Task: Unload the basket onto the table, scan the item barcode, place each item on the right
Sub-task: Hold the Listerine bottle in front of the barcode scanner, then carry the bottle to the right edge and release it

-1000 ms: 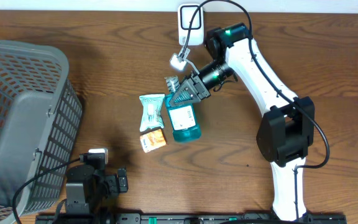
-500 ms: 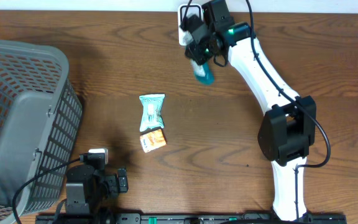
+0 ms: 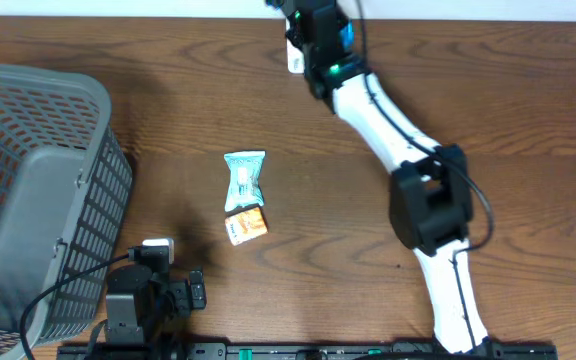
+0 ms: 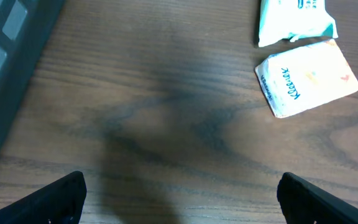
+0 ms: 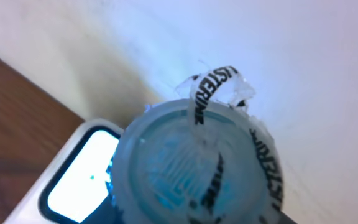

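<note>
The right gripper [image 3: 308, 20], having swung from mid-table to the far edge, is clamping the bottle [image 5: 194, 168], presenting it over the scanner [image 5: 82, 180] for its barcode. The left gripper [image 4: 182, 199] is idling near, wide open, empty.

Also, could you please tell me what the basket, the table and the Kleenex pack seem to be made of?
Basket: likely moulded plastic, matte grey, from its uniform lattice walls. Table: wood or wood-look laminate, visible grain, slight sheen. Kleenex pack: probably thin plastic film, smooth, creased at edges.
</note>
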`<move>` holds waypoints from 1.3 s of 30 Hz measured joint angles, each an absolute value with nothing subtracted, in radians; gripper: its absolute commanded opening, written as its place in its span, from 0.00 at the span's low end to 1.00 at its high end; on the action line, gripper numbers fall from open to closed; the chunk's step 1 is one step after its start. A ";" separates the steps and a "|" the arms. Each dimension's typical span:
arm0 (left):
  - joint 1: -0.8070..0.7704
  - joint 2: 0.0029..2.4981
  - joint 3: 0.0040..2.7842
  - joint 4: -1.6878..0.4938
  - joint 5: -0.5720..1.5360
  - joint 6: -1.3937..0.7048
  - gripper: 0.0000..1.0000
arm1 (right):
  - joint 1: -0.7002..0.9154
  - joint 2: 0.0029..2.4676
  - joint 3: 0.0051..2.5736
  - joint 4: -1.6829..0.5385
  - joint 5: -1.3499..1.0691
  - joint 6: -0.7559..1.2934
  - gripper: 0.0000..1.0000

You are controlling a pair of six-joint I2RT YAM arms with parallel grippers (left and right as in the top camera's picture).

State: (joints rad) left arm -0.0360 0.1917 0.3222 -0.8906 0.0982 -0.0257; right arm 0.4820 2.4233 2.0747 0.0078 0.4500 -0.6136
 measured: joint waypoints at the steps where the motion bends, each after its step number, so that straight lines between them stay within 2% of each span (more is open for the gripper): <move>1: -0.036 0.192 0.322 -0.891 0.098 -0.026 0.98 | 0.490 2.459 2.082 0.052 0.481 -0.653 0.01; 6: -0.036 0.192 0.322 -0.891 0.099 -0.026 0.98 | 0.516 2.595 2.154 0.124 0.573 -0.774 0.01; 11: -0.036 0.192 0.322 -0.891 0.098 -0.026 0.98 | 0.519 2.605 2.210 0.124 0.657 -0.847 0.01; 17: -0.036 0.192 0.322 -0.891 0.099 -0.026 0.98 | 0.477 2.591 2.230 -0.087 0.867 -0.839 0.01; 22: -0.036 0.192 0.322 -0.891 0.099 -0.026 0.98 | 0.271 2.591 2.230 -0.261 0.953 -0.778 0.01; 27: -0.036 0.192 0.322 -0.891 0.098 -0.026 0.98 | -0.051 2.591 2.230 -0.289 0.934 -0.748 0.01; 31: -0.036 0.192 0.322 -0.891 0.098 -0.026 0.98 | -0.225 2.590 2.222 -0.296 0.885 -0.724 0.01; 34: -0.036 0.192 0.322 -0.891 0.098 -0.026 0.98 | -0.315 2.589 2.201 -0.348 0.832 -0.625 0.02; 35: -0.036 0.192 0.322 -0.891 0.099 -0.026 0.98 | -0.329 2.589 2.197 -0.364 0.815 -0.598 0.10; 36: -0.036 0.192 0.322 -0.891 0.098 -0.026 0.98 | -0.358 2.589 2.191 -0.406 0.777 -0.535 0.34; 37: -0.036 0.192 0.322 -0.891 0.099 -0.026 0.98 | -0.373 2.589 2.191 -0.423 0.765 -0.497 0.52; 38: -0.036 0.192 0.322 -0.891 0.098 -0.026 0.98 | -0.397 2.583 2.191 -0.458 0.738 -0.430 0.83; 39: -0.036 0.192 0.322 -0.891 0.098 -0.026 0.98 | -0.411 2.578 2.191 -0.483 0.716 -0.392 0.99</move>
